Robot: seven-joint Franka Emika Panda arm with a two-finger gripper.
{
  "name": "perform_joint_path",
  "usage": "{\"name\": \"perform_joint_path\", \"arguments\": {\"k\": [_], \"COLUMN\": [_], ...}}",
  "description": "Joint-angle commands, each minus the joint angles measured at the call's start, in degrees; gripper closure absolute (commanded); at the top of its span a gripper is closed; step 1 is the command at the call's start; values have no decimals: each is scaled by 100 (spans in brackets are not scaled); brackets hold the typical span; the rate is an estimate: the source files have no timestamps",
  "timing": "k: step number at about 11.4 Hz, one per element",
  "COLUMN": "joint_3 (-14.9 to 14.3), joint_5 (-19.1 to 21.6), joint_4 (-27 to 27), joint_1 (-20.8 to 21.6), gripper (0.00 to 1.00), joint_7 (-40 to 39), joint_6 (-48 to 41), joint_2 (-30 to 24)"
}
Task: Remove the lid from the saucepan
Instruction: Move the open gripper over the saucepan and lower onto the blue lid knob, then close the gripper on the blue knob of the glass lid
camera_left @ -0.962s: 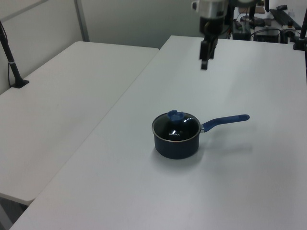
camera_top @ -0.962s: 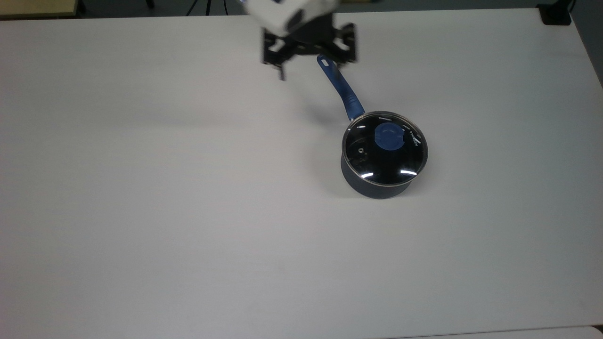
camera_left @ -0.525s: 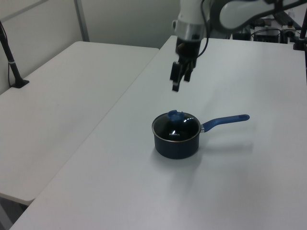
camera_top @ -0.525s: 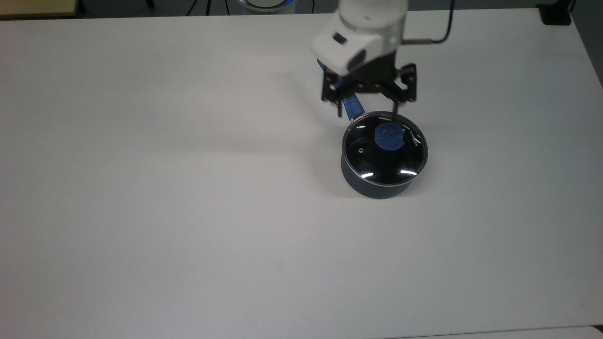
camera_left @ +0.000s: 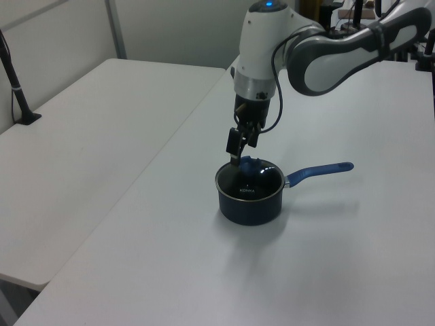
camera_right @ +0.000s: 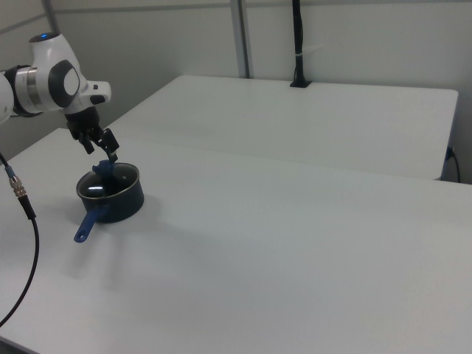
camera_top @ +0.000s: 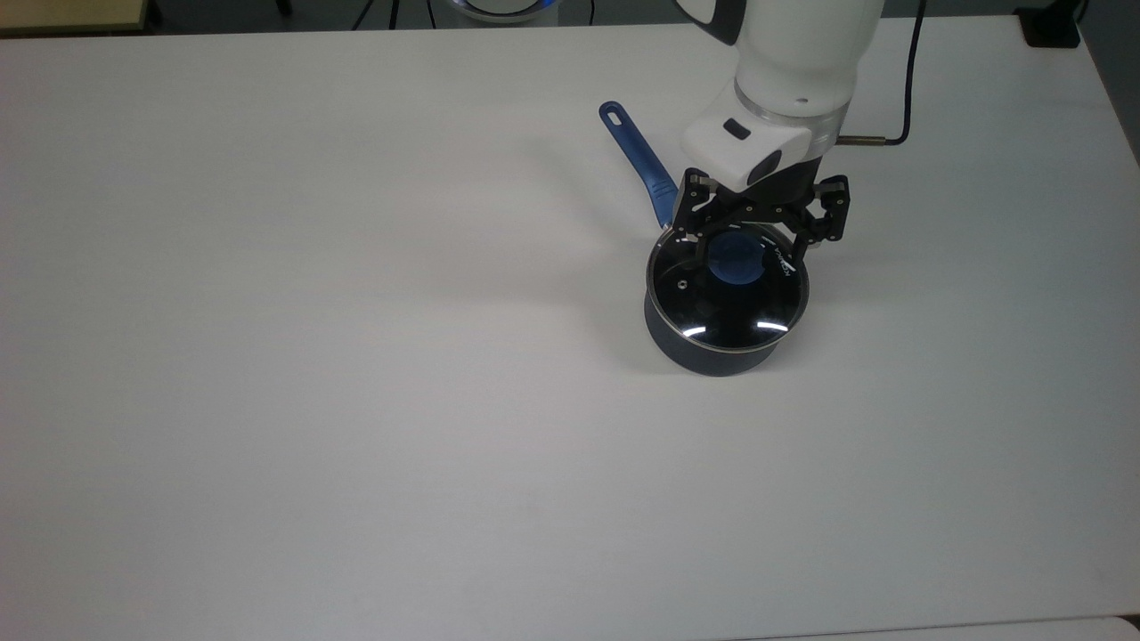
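The dark navy saucepan point(camera_top: 704, 356) stands on the white table, right of centre in the top view, its long blue handle point(camera_top: 637, 156) pointing to the upper left. The glass lid point(camera_top: 712, 307) rests on it, with its blue knob point(camera_top: 737, 261) in the middle. My gripper point(camera_top: 746, 252) hangs open just above the lid, a finger on either side of the knob and touching nothing. In the left view the gripper point(camera_left: 235, 155) hovers over the far side of the saucepan point(camera_left: 249, 204). In the right view the gripper point(camera_right: 108, 153) is close above the lid point(camera_right: 109, 183).
The white table point(camera_top: 356, 401) spreads wide around the pan. A second table point(camera_left: 88, 136) adjoins it on the left view's left, with a black post point(camera_left: 15, 81) clamped on. A black cable point(camera_top: 904, 89) trails from the arm. A dark object point(camera_top: 1051, 27) sits at the far right corner.
The arm has come from the table's far edge to the pan and dropped down, so the open gripper now straddles the knob. Pan and lid have not moved.
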Motion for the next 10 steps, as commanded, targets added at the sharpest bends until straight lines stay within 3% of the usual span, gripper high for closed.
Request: {"name": "perform_joint_path", "arguments": {"k": [1,3,5,6,8,10], "joint_3": [-61,-61,-53,-53,-53,-44], "joint_5": [-119,-241,-618,-655,-611,-611], "joint_4": [95,-37,-2,-19,-2,7], "joint_1": [77,129,217,217,226,235], "gripper": [0,0,0,11,44,58], "joint_7": [162,328,680,681,681,681], "joint_6": [58,102,111,111,85,23], "joint_2": [147,251,419,411,358,288]}}
